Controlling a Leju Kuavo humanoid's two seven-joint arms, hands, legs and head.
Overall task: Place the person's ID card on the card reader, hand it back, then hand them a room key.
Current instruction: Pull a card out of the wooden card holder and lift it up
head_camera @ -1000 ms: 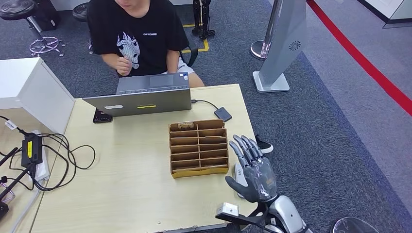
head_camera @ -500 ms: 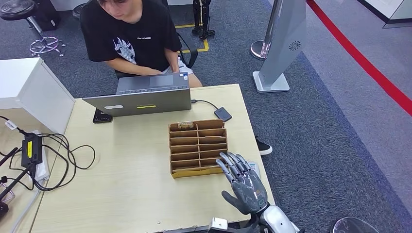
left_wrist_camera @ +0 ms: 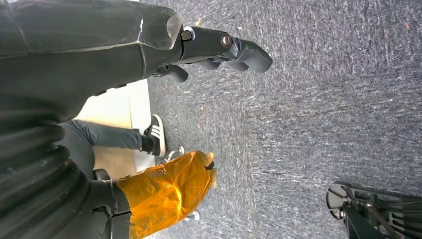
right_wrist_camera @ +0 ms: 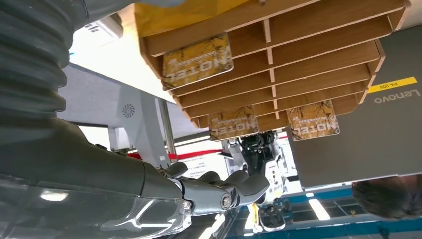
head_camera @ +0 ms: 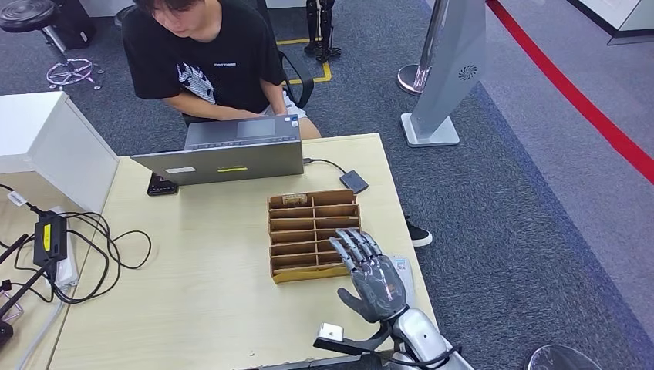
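Right hand (head_camera: 370, 276) is open: fingers spread, palm down, nothing in it. It hovers over the wooden rack (head_camera: 308, 231) at the rack's 5 o'clock corner, fingertips above the nearest slots. I can't tell whether they touch.

The rack sits mid-tabletop (head_camera: 208, 293) with its slots opening upward, so a card has to be pulled up and out. In the right wrist view the hotel key cards (right_wrist_camera: 198, 59) stand in separate slots with their edges sticking out. That gives you something to pinch.

A white device (head_camera: 402, 268) lies on the tabletop just beside the hand, at its 3 o'clock, and is partly hidden.

A small dark box (head_camera: 353, 181) at the rack's 1 o'clock is cabled to the laptop (head_camera: 231, 154). My guess is that it's the reader, put within reach of both sides.

The person (head_camera: 208, 54) sits at 12 o'clock behind the laptop with their hands in their lap, not offering or taking anything.

Left hand (left_wrist_camera: 209, 47) hangs over the carpet, out of the way, holding nothing. Its fingers are spread.

My read is you're lining up for a key pick. Choose a slot with a protruding card and approach from above. The slots are tight, so watch you don't shove the rack.
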